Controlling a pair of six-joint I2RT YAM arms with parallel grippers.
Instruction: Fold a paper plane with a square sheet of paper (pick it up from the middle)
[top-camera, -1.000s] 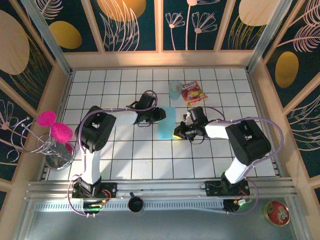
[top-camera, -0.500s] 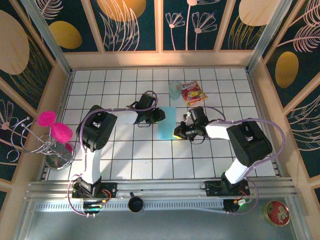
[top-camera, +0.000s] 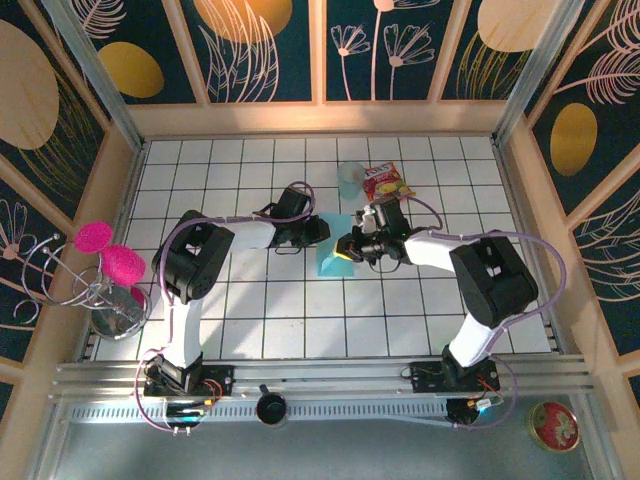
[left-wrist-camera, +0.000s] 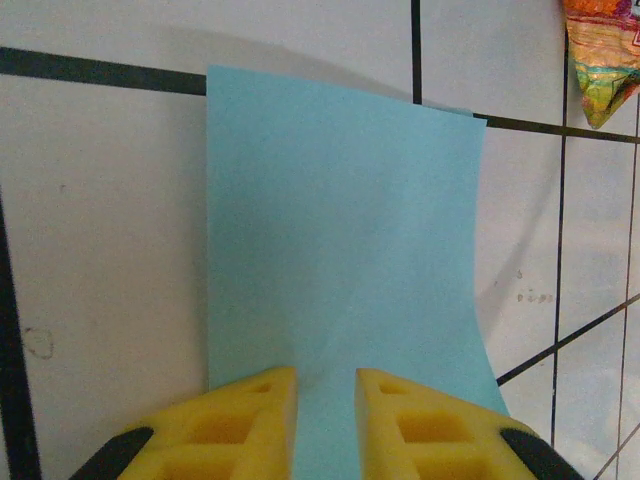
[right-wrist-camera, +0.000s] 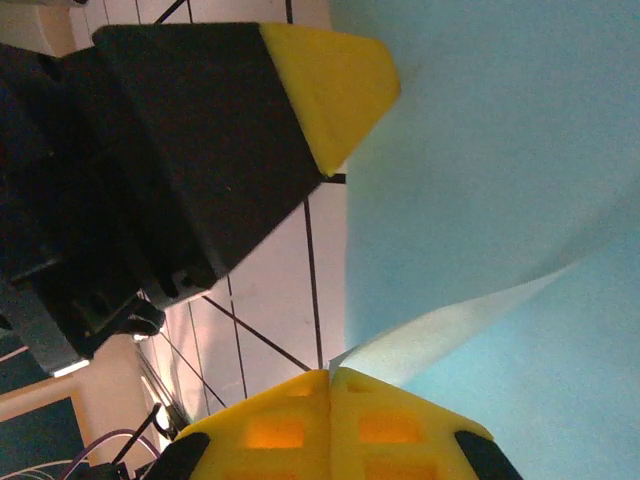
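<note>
White tiled table (top-camera: 250, 310), with the square sheet of paper (left-wrist-camera: 340, 230) lying at its middle between my two arms.
My right gripper (right-wrist-camera: 330, 375) is clenched tight, its fingers meeting on a corner of the sheet that is lifted and curled over the rest. My left gripper (left-wrist-camera: 325, 378) has its yellow fingers parted by a narrow gap over one edge of the sheet, with flat paper showing between them. A snack packet (left-wrist-camera: 600, 60) lies near the sheet's far corner.
</note>
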